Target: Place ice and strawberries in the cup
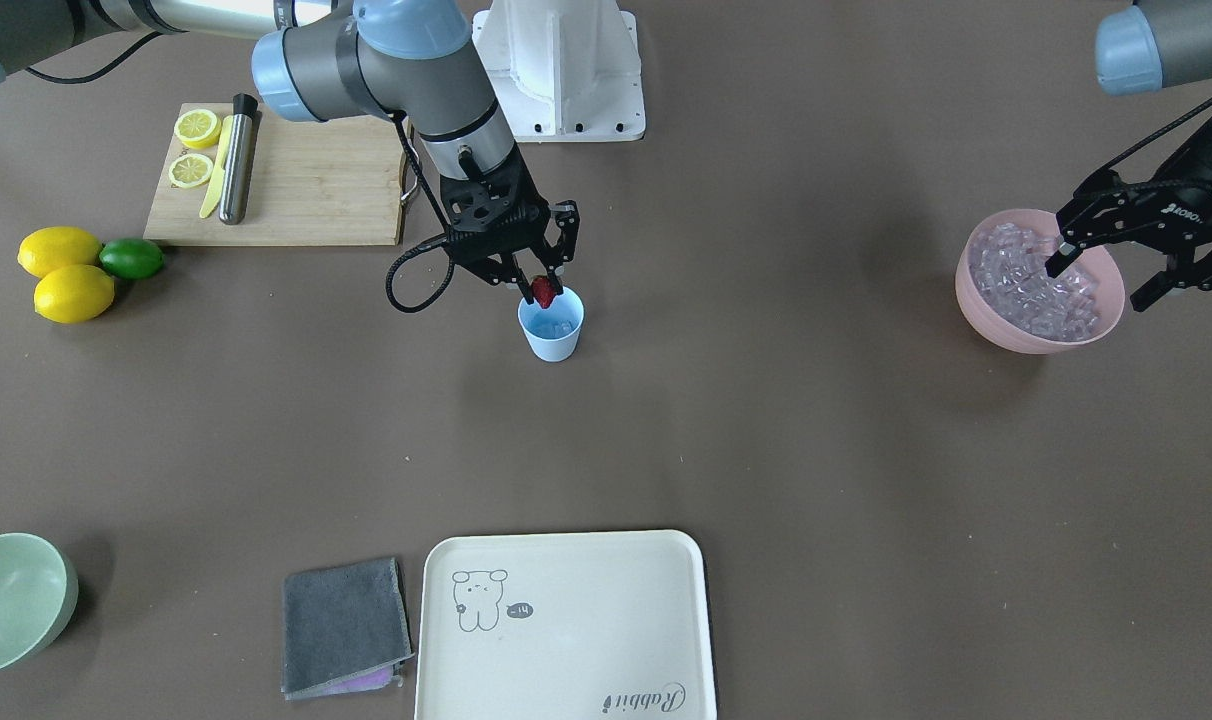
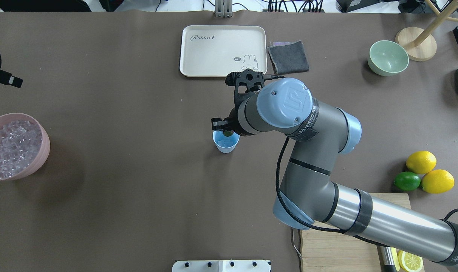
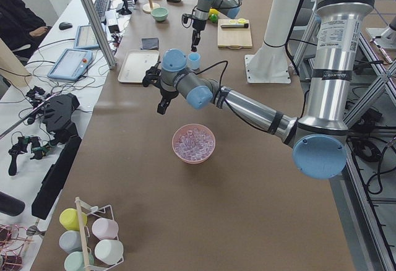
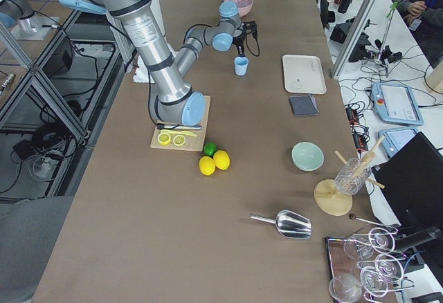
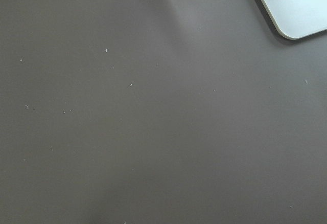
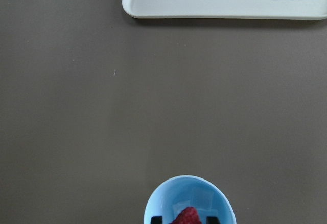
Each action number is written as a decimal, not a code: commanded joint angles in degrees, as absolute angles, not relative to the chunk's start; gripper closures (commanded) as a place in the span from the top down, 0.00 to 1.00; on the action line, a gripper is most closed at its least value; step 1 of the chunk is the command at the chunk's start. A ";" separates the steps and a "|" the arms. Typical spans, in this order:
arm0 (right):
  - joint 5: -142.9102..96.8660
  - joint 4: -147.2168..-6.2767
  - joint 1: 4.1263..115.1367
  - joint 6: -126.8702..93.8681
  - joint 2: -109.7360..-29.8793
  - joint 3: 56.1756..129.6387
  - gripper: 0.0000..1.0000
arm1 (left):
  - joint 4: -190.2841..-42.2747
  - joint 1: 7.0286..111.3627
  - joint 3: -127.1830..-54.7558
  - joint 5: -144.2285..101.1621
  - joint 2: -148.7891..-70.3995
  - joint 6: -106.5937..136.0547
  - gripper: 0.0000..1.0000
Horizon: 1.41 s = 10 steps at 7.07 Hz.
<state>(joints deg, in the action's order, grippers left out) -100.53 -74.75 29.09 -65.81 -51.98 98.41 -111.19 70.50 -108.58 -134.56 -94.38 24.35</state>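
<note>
My right gripper point(image 1: 543, 283) is shut on the red strawberry point(image 1: 543, 291) and holds it just above the rim of the pale blue cup point(image 1: 551, 335) at mid-table. A few clear ice cubes point(image 1: 564, 325) lie in the cup. The right wrist view shows the strawberry point(image 6: 187, 217) over the cup point(image 6: 153, 206). From overhead the cup point(image 2: 226, 143) is partly under the wrist. My left gripper point(image 1: 1101, 283) is open above the table beside the pink bowl point(image 1: 1016, 340), which is full of ice cubes point(image 1: 1026, 285).
A cutting board point(image 1: 316, 190) with lemon halves and a knife lies behind the cup. Two lemons and a lime point(image 1: 131, 258) sit beside it. A cream tray point(image 1: 586, 640), a grey cloth point(image 1: 344, 625) and a pale green bowl point(image 1: 11, 600) line the far edge.
</note>
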 commanded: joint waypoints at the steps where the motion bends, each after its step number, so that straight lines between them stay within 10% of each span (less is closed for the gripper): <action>1: -100.11 -74.53 28.92 -65.92 -51.77 97.12 0.00 | -111.18 70.58 -108.11 -134.56 -94.57 24.35 0.97; 2: -100.11 -74.53 28.92 -66.27 -51.77 97.12 0.04 | -111.18 70.66 -107.58 -134.56 -95.44 24.35 0.97; 3: -99.93 -74.53 28.92 -66.62 -51.68 97.12 0.97 | -111.18 70.66 -107.14 -134.56 -95.80 24.35 0.97; 10: -115.44 -89.30 54.95 -35.54 -64.44 99.84 1.00 | -110.39 73.98 -105.13 -134.47 -95.71 23.73 0.97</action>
<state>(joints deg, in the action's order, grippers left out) -110.10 -87.40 47.13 -47.66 -58.19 99.10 -110.65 71.97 -106.08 -134.40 -95.59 23.80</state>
